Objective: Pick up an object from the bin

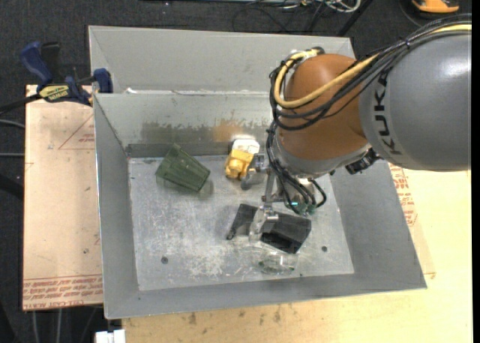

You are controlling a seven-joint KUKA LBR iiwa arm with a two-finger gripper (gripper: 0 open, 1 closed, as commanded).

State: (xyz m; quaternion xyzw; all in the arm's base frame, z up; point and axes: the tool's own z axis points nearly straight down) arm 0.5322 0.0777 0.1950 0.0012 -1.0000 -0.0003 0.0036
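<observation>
The gripper [264, 226] is low in the grey metal bin [112, 206], right of the floor's middle and towards the near wall. It hangs under the arm's orange cover [319, 112], which is wrapped with yellow and black cables. Its metal tip comes down between two dark things. A dark grey flat piece [241, 220] lies tilted just to its left. A black block [286, 233] lies just to its right, and the tip looks to be touching the block's left edge. Whether the jaws are spread or pressed together I cannot tell, as the wrist and the dark things crowd the tip. Nothing is plainly seen between them.

A small clear thing [274, 263] lies on the floor just in front of the black block, close to the near wall. A yellow toy with a white top [240, 160] sits near the back wall, a little behind and left of the gripper and apart from it. A dark green ribbed cup [182, 169] lies on its side in the back left part of the floor, well apart from the gripper and left of the yellow toy.
</observation>
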